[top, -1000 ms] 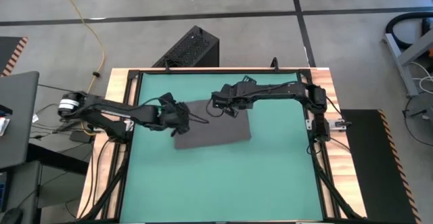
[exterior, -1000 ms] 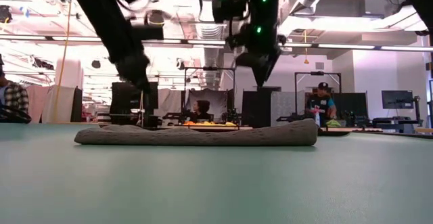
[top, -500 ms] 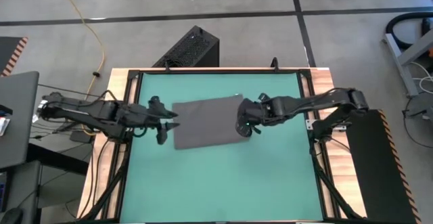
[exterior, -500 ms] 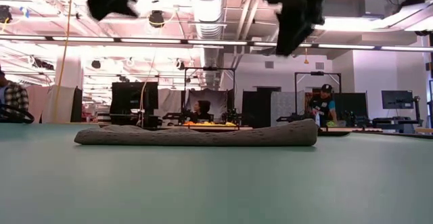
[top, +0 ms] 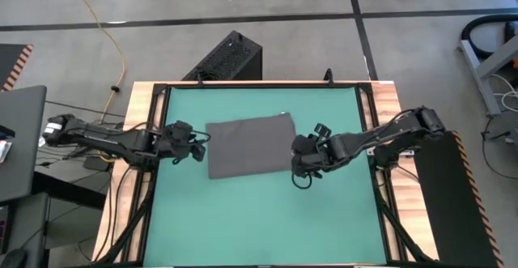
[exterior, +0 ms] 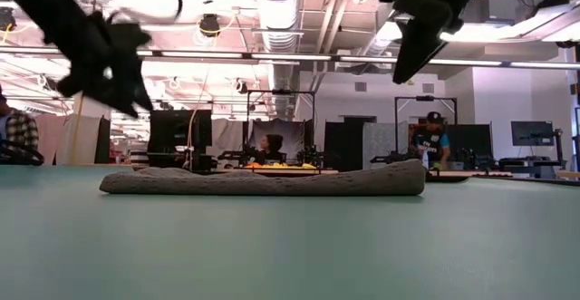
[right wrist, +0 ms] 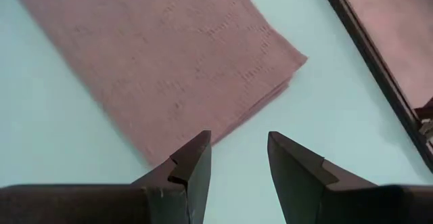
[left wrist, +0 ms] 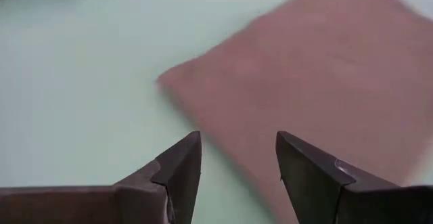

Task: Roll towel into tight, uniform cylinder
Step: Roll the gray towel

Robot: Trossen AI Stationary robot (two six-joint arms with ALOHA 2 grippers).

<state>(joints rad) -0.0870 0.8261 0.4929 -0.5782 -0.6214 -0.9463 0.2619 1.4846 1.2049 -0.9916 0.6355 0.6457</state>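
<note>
Looking down, I see the towel (top: 251,146) lying flat on the green mat (top: 259,219), unrolled. My left gripper (top: 197,145) and right gripper (top: 298,156) hover beside its opposite ends, fingers parted, holding nothing.

The towel (top: 252,146) lies flat on the mat (top: 259,211), toward its rear. Left gripper (top: 197,145) sits just left of it, right gripper (top: 300,164) at its right front corner.

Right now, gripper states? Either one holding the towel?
Left gripper: open, empty, off the towel's left edge.
Right gripper: open, empty, off its right edge.
</note>
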